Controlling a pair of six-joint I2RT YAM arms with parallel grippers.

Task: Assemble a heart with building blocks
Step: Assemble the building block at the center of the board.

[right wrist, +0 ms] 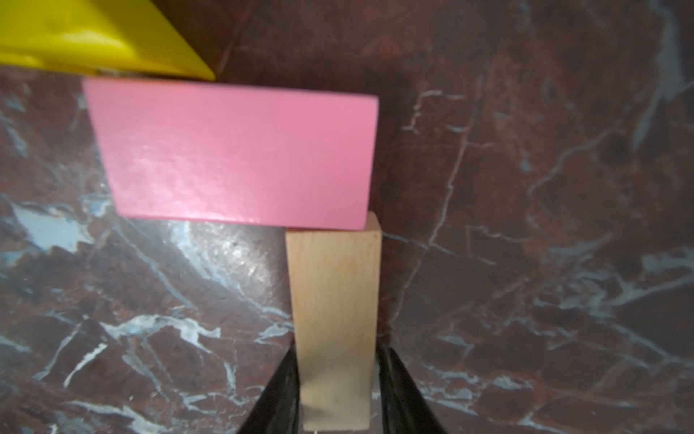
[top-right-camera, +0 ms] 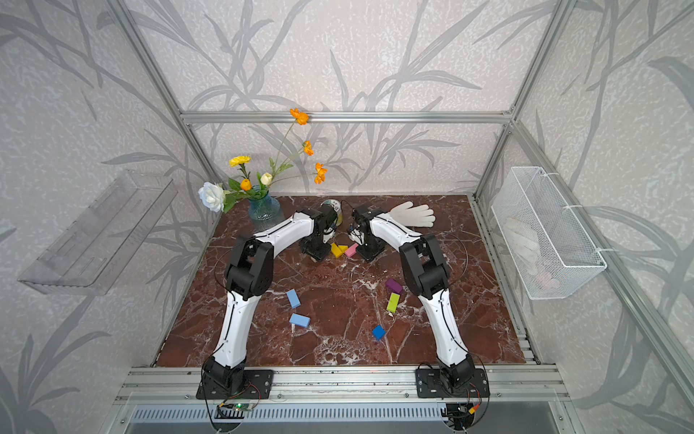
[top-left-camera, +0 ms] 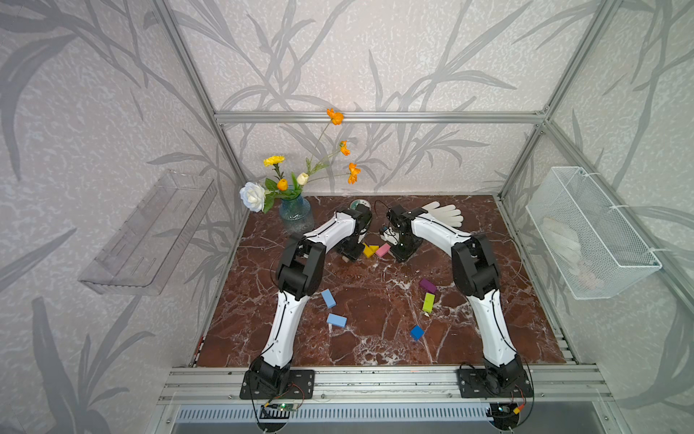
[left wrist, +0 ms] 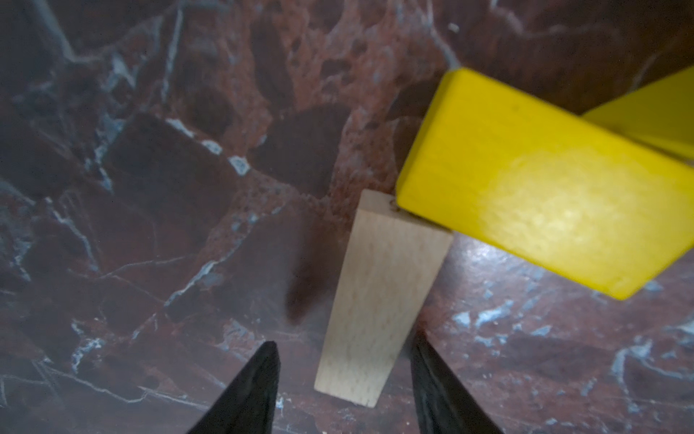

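Top views: both arms reach over the marble table [top-left-camera: 375, 349], with the left gripper [top-left-camera: 349, 256] and right gripper [top-left-camera: 400, 255] pointing down and facing each other. Their bodies hide the fingertips. Between them two yellow blocks [top-left-camera: 370, 251] form a V with a pink block [top-left-camera: 383, 249] alongside, all touching. Just beyond the left gripper sits a round tin [top-left-camera: 359, 205], partly hidden by the arm. Beyond the right gripper lies a white glove [top-left-camera: 445, 214], and a flower vase [top-left-camera: 295, 216] stands off the left gripper's outer side. Well back toward the arm bases lie loose building blocks: two light blue blocks [top-right-camera: 293, 298] on the left arm's side, and a purple block [top-right-camera: 393, 286], lime green block [top-right-camera: 393, 302] and dark blue block [top-right-camera: 378, 332] on the right arm's.

Left wrist: the jaws are parted and the left tan block [left wrist: 379, 300] lies flat between the fingertips. There is a clear gap on one side, and the other finger is at its edge. Its far end meets a yellow corner.

Right wrist: the right tan block [right wrist: 334, 312] lies flat between fingers close against both sides; I cannot tell whether they are gripping it. Its far end butts the pink block's long side.
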